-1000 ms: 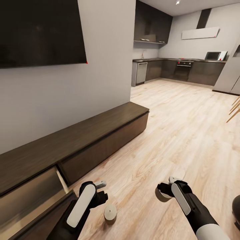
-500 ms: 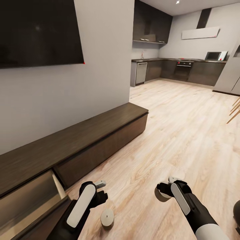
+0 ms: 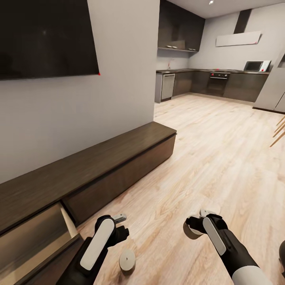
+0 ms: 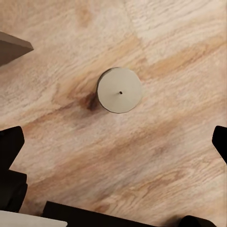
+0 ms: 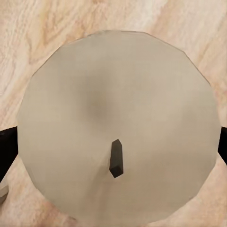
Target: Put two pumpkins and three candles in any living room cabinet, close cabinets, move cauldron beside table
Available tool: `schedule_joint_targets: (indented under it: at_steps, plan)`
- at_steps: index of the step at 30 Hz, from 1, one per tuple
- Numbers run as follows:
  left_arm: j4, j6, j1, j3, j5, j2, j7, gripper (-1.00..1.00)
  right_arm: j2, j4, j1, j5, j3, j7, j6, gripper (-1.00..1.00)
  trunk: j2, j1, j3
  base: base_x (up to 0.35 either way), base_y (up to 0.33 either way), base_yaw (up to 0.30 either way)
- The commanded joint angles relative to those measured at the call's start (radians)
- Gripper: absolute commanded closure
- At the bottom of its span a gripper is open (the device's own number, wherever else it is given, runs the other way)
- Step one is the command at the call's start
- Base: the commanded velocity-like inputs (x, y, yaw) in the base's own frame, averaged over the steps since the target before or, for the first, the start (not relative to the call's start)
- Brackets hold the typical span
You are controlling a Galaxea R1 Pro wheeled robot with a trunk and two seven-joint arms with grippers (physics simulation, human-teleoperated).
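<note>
The cabinet runs along the wall, one drawer pulled out beside the left arm; a candle stands on the floor under the left gripper, fingers spread; the right gripper pinches another candle.

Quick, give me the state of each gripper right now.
Left gripper: open, empty, above a candle standing on the floor.
Right gripper: closed on another candle, fingers at both its sides.
</note>
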Motion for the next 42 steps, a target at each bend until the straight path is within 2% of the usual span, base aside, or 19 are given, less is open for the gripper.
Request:
schedule_joint_targets:
  at_steps: [1, 5, 9, 11, 18, 22, 26, 31, 34, 36, 37, 39, 41, 42]
  plan:
    - [-0.001, 0.005, -0.001, 0.000, 0.008, -0.001, 0.010, -1.00, -0.001, -0.002, -0.001, -0.011, 0.004, -0.010, 0.002, 1.00, -0.008, 0.004, -0.004, 0.000, 0.000, 0.000]
    - [-0.001, 0.004, -0.001, 0.000, 0.008, -0.002, 0.010, -1.00, -0.001, -0.024, -0.001, -0.010, 0.004, -0.011, 0.006, 1.00, -0.036, 0.019, -0.017, 0.000, 0.000, 0.000]
    - [0.002, -0.002, -0.001, 0.000, 0.008, -0.002, 0.009, -1.00, -0.003, -0.176, 0.000, -0.021, 0.002, -0.011, 0.022, 1.00, -0.064, 0.034, -0.029, 0.000, 0.000, 0.000]
    - [0.002, -0.010, -0.001, 0.000, 0.007, -0.001, 0.009, -1.00, -0.002, -0.206, 0.000, -0.023, 0.001, -0.011, 0.033, 1.00, -0.078, 0.042, -0.035, 0.000, 0.000, 0.000]
    - [-0.006, -0.016, -0.001, 0.001, -0.011, -0.001, 0.010, -1.00, -0.002, -0.225, 0.000, -0.024, 0.003, -0.010, 0.040, 1.00, -0.127, 0.069, -0.057, 0.000, 0.000, 0.000]
    - [-0.015, -0.014, -0.005, 0.001, -0.014, -0.001, 0.010, -1.00, -0.006, -0.230, 0.001, -0.024, 0.002, -0.007, 0.043, 1.00, -0.128, 0.071, -0.073, 0.000, 0.000, 0.000]
    - [-0.014, -0.013, -0.041, 0.004, -0.016, 0.003, 0.009, -1.00, -0.005, -0.230, 0.001, -0.024, 0.003, -0.007, 0.042, 1.00, -0.129, 0.072, -0.088, 0.000, 0.000, 0.000]
    - [0.035, -0.017, -0.056, 0.006, -0.017, 0.003, 0.009, -1.00, -0.004, -0.230, 0.001, -0.024, 0.004, -0.006, 0.041, 1.00, -0.130, 0.075, -0.108, 0.000, 0.000, 0.000]
    - [0.111, -0.023, -0.074, 0.006, -0.017, 0.000, 0.008, -1.00, -0.003, -0.232, 0.001, -0.022, 0.004, -0.005, 0.039, 1.00, -0.130, 0.076, -0.119, 0.000, 0.000, 0.000]
    - [0.161, -0.055, -0.091, 0.005, -0.018, -0.001, -0.009, -1.00, -0.003, -0.233, 0.001, -0.022, 0.004, -0.006, 0.036, 1.00, -0.131, 0.077, -0.127, 0.000, 0.000, 0.000]
    - [0.174, -0.070, -0.095, 0.004, -0.025, 0.000, -0.025, -1.00, -0.003, -0.233, 0.001, -0.022, 0.004, -0.006, 0.035, 1.00, -0.131, 0.077, -0.131, 0.000, 0.000, 0.000]
    - [0.195, -0.086, -0.102, 0.003, -0.060, 0.001, -0.074, -1.00, -0.003, -0.233, 0.001, -0.021, 0.004, -0.005, 0.034, 1.00, -0.132, 0.078, -0.139, 0.000, 0.000, 0.000]
    - [0.228, -0.100, -0.107, 0.004, -0.142, -0.002, -0.153, -1.00, -0.003, -0.233, 0.001, -0.021, 0.004, -0.005, 0.033, 1.00, -0.132, 0.079, -0.146, 0.000, 0.000, 0.000]
    - [0.243, -0.114, -0.111, 0.004, -0.197, -0.005, -0.199, -1.00, -0.003, -0.233, 0.001, -0.021, 0.003, -0.005, 0.033, 1.00, -0.132, 0.080, -0.150, 0.000, 0.000, 0.000]
